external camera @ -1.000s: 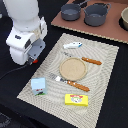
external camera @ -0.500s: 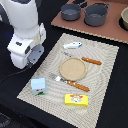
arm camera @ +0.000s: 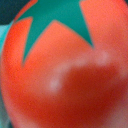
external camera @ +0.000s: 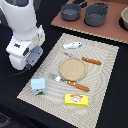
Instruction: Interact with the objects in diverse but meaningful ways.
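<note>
The red tomato (arm camera: 60, 70) with its green star-shaped stem fills the whole wrist view, blurred and very close to the camera. It barely shows in the exterior view, where my white gripper (external camera: 20, 59) hangs low at the exterior view's left, beside the mat; its fingers are hidden. On the mat lie the white-and-green milk carton (external camera: 38, 85), the flat yellow box (external camera: 76, 99) and the white-and-blue fish (external camera: 73, 45).
A round tan plate (external camera: 73, 68) sits mid-mat, with an orange-handled fork (external camera: 70, 82) and knife (external camera: 91, 61) beside it. Two grey pots (external camera: 71, 11) (external camera: 96, 14) stand on a brown board at the back. A cable trails near my gripper.
My hand has shifted only slightly at the exterior view's left. The things on the mat lie where they were.
</note>
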